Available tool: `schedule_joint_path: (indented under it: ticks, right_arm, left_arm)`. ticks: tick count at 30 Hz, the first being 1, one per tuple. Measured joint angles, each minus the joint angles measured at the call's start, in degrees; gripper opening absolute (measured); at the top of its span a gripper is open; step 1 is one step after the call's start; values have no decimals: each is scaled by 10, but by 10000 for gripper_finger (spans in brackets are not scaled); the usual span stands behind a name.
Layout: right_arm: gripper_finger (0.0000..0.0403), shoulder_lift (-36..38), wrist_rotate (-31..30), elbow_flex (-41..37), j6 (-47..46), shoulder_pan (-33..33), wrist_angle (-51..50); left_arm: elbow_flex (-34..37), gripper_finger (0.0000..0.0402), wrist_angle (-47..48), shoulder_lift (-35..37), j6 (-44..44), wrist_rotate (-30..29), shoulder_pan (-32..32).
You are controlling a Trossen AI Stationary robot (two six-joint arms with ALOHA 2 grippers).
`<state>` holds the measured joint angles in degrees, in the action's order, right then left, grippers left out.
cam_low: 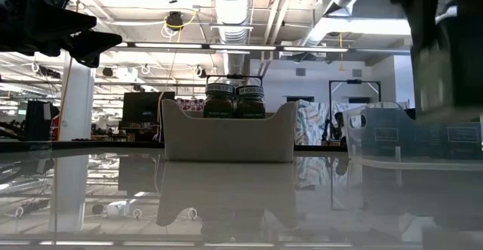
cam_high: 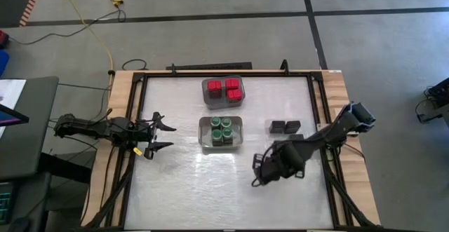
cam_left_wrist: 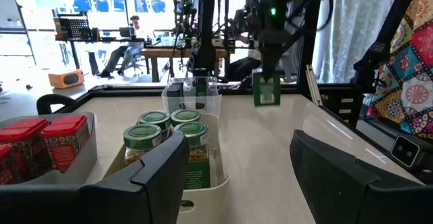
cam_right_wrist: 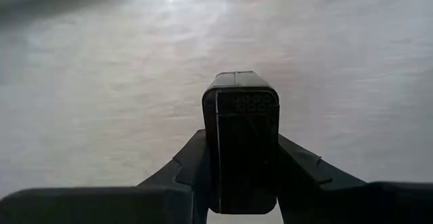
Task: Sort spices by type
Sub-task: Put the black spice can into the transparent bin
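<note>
My right gripper point(cam_high: 261, 172) hovers over the near middle of the table, shut on a dark rectangular tin point(cam_right_wrist: 240, 139). The left wrist view shows that tin point(cam_left_wrist: 266, 92) hanging under the fingers. Three more dark tins point(cam_high: 284, 127) sit right of centre, inside a clear bin point(cam_left_wrist: 191, 94). Green-lidded jars point(cam_high: 222, 130) stand in a white bin point(cam_low: 226, 137) at centre. Red-topped containers point(cam_high: 226, 90) fill a grey bin toward the far edge. My left gripper point(cam_high: 167, 136) waits open at the table's left, level, facing the jars point(cam_left_wrist: 166, 132). My right gripper pinches the dark tin between its two fingers, which lie on two opposite sides point(cam_right_wrist: 215, 160) of it. The fingers come from above, pointing down at the table. The tin hangs below them, its free end point(cam_right_wrist: 240, 102) toward the tabletop, lifted clear.
A raised frame point(cam_high: 319, 120) borders the white tabletop point(cam_high: 189, 190). The three bins sit in the middle and far half. Bare surface lies along the near side and between the left gripper and the jar bin. Desks and a seated person point(cam_left_wrist: 132, 38) show in the room beyond.
</note>
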<state>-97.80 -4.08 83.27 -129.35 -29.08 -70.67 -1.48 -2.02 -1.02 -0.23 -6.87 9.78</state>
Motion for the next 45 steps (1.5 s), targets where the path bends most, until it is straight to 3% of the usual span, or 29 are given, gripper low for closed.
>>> schedule_joint_path:
  ticks: [16, 31, 45]
  right_arm:
    - [182, 0, -5, -93, -20, 12, 77]
    - [193, 0, -8, -96, -23, 10, 78]
    - [263, 3, -10, -92, 18, 5, 47]
  left_arm:
    - [0, 247, 0, 0, 0, 0, 0]
    - [0, 247, 0, 0, 0, 0, 0]
    - [0, 247, 0, 0, 0, 0, 0]
